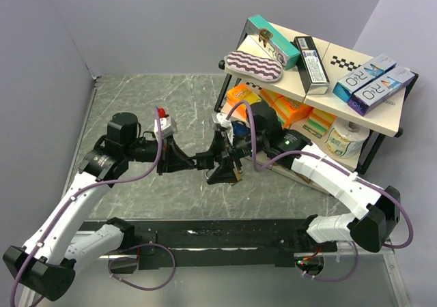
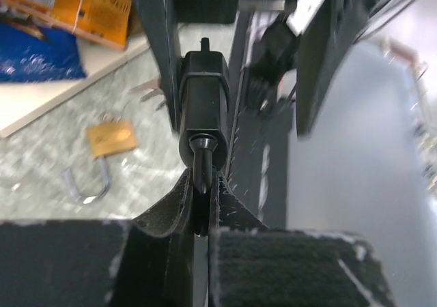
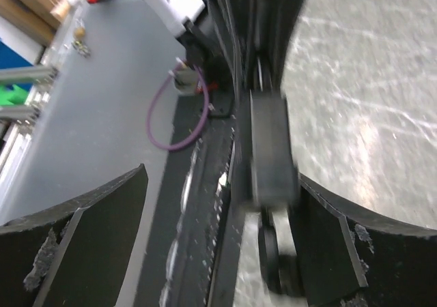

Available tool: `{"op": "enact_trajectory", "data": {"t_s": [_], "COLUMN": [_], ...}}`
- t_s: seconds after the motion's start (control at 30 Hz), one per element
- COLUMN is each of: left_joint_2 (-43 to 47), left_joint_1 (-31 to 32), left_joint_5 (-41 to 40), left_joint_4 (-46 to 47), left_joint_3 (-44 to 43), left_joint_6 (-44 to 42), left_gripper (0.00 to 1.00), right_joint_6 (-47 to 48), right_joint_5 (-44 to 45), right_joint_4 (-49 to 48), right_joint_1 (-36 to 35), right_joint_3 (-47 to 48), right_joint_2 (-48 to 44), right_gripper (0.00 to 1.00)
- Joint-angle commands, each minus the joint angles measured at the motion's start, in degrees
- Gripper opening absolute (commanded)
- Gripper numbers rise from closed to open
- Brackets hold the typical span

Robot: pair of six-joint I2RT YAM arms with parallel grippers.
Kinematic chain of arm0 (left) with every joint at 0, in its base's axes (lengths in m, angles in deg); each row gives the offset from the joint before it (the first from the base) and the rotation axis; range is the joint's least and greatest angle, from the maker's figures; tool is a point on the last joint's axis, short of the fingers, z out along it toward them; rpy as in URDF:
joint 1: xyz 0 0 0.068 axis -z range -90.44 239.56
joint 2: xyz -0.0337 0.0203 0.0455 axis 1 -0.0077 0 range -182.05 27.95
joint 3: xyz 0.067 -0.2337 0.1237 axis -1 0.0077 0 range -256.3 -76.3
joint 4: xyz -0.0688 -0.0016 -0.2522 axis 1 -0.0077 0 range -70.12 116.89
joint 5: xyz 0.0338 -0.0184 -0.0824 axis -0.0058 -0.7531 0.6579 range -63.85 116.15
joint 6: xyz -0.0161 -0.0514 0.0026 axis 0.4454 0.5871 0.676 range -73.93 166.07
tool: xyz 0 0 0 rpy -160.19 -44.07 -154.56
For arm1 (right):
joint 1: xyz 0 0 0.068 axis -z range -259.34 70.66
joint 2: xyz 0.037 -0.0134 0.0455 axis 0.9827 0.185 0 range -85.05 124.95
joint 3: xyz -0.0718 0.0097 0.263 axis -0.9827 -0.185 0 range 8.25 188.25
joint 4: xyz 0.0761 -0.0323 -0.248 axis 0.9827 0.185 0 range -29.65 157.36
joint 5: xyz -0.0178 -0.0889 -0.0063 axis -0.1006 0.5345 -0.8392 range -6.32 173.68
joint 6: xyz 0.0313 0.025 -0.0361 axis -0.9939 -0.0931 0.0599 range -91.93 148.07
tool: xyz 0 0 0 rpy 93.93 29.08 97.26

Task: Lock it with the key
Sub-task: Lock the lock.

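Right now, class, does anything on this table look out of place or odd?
The small brass padlock lies flat on the grey marbled table, its silver shackle open, while the black key sits pinched in the jaws of the left gripper, apart from it.

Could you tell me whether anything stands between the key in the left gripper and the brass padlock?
Yes. The left gripper is shut on the black-headed key, and the open right gripper straddles its head; one of its dark fingers stands between the key and the brass padlock.
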Motion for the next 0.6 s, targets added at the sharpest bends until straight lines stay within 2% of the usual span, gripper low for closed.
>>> {"op": "enact_trajectory", "data": {"t_s": [0.0,0.07,0.27,0.37,0.53,0.57], "left_joint_2": [0.17,0.34,0.87,0.78,1.05,1.05], "left_joint_1": [-2.52,-2.61,-2.61,-2.61,-2.61,-2.61], "left_joint_5": [3.52,4.41,5.37,5.2,5.2,4.94], "left_joint_4": [-13.19,-15.57,-14.43,-13.82,-11.54,-11.01], "left_joint_3": [-6.29,-6.55,-6.29,-6.55,-5.5,-5.41], "left_joint_6": [-19.95,-21.03,-19.98,-18.93,-16.99,-16.47], "left_gripper": [0.01,0.01,0.01,0.01,0.01,0.01], "right_joint_6": [8.02,10.22,12.33,12.07,11.02,10.84], "right_joint_5": [0.92,1.28,2.16,2.24,2.86,3.29], "right_joint_4": [6.77,8.52,9.94,8.63,7.21,7.13], "right_joint_1": [1.63,2.07,2.16,2.24,2.16,2.07], "right_joint_3": [0.79,1.14,2.19,2.02,2.2,2.2], "right_joint_2": [-3.21,-3.12,-0.92,-0.66,0.05,0.31], "right_gripper": [0.86,0.84,0.69,0.56,0.45,0.4]}}
